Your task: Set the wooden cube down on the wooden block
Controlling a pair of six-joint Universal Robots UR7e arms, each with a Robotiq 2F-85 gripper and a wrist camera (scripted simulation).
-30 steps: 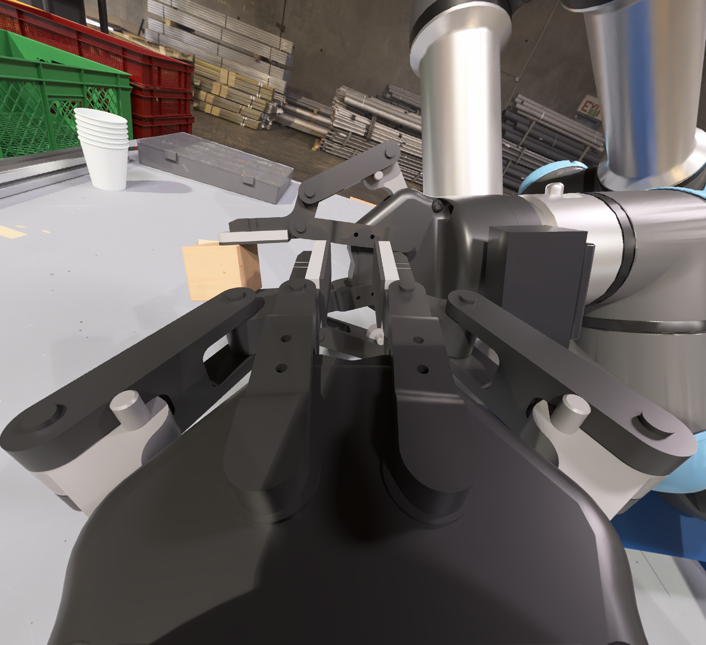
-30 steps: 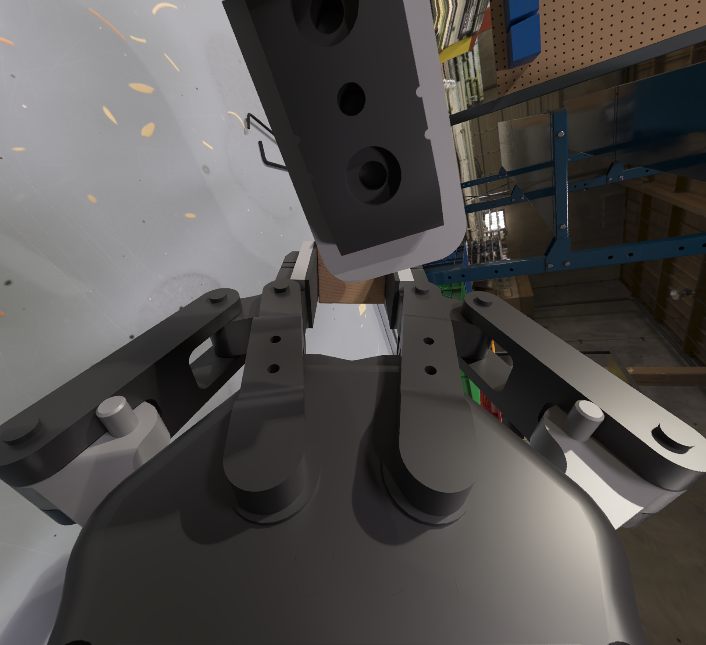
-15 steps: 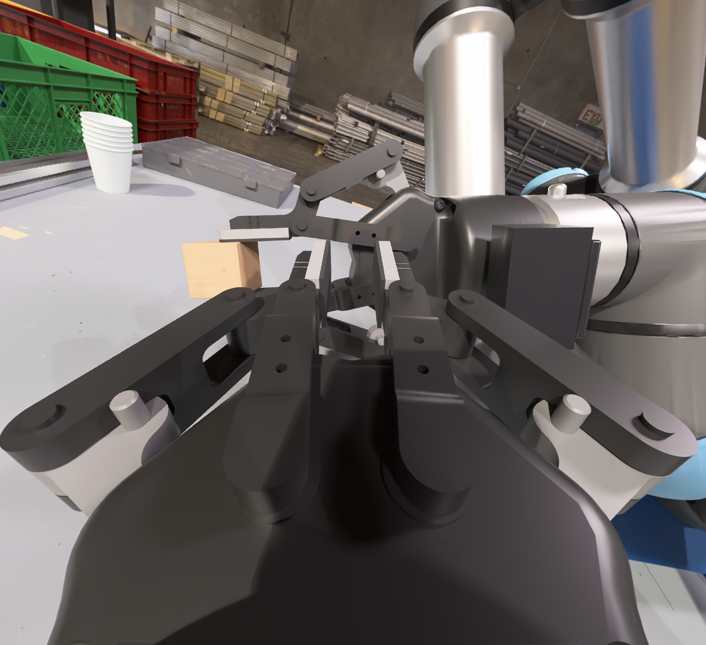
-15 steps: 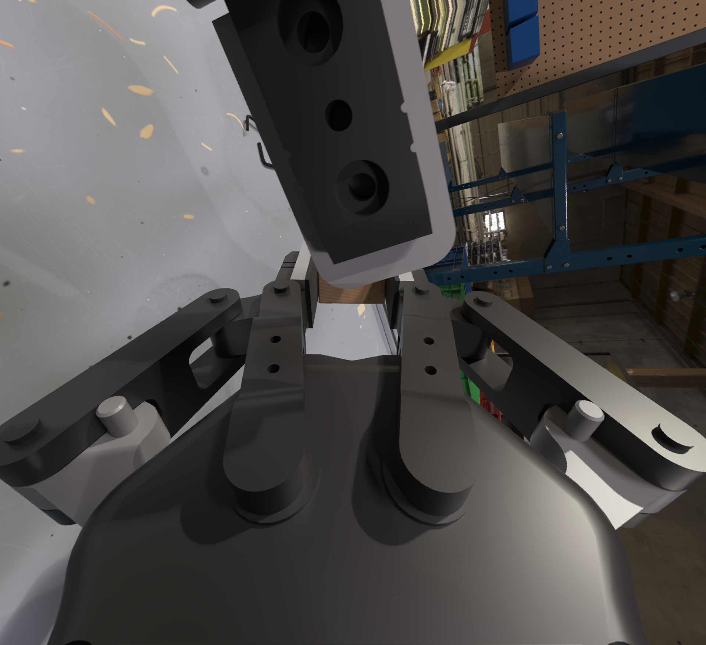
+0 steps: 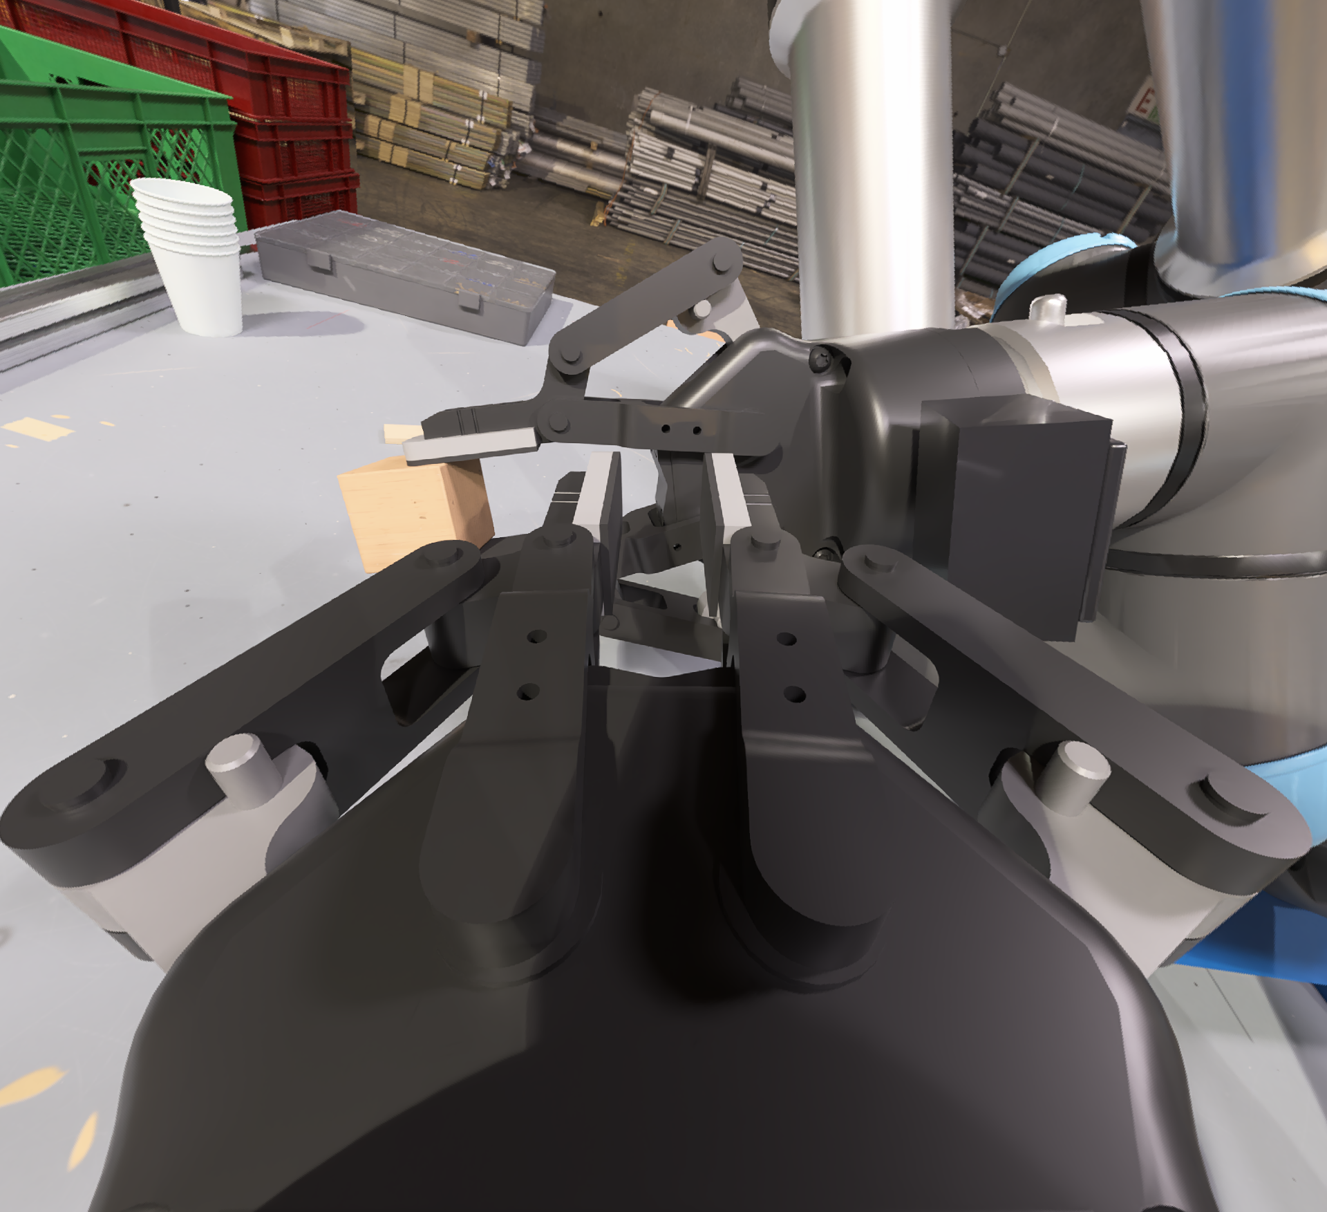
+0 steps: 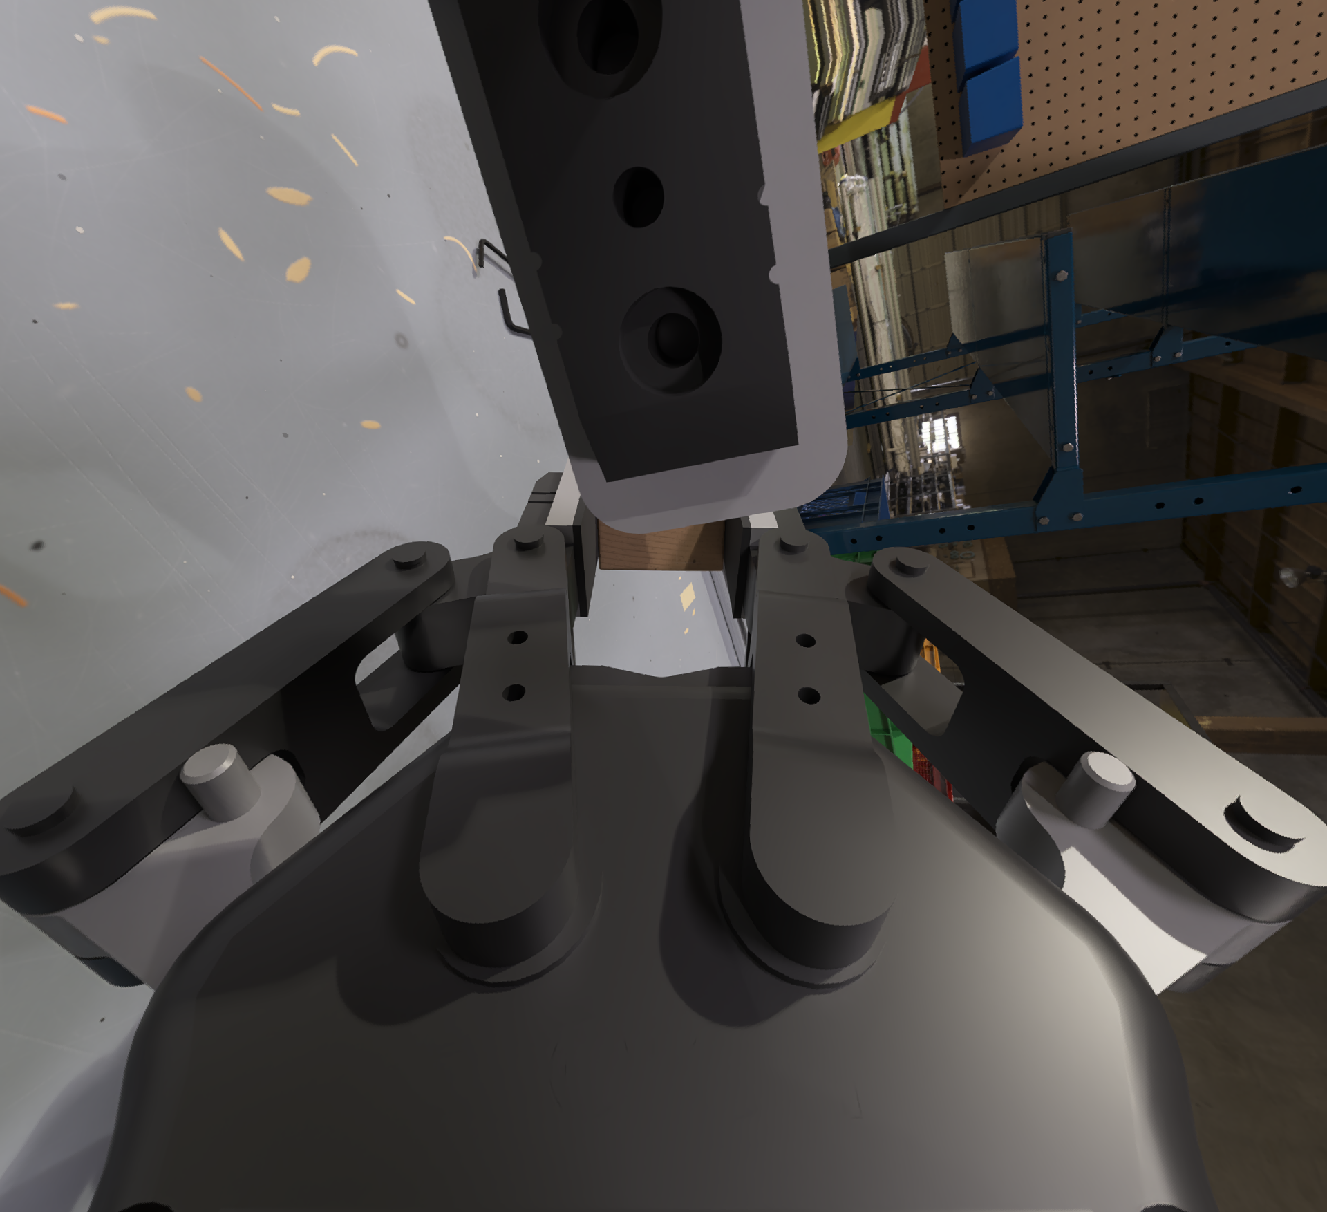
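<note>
Standing nearest, the left gripper has its fingers parted with nothing between them, and it points straight at the other arm's wrist. Just beyond, the right gripper lies level, fingers aimed left, clenched on the wooden cube. One pad sits on the cube's top; the lower finger is hidden. The cube hangs slightly tilted, low over the grey table; whether it touches I cannot tell. So the pickup looks done, while the placing is yet to come. A pale sliver just behind the upper finger may be the wooden block, though too little shows to be sure. Farther left stand stacked paper cups and a grey case.
</note>
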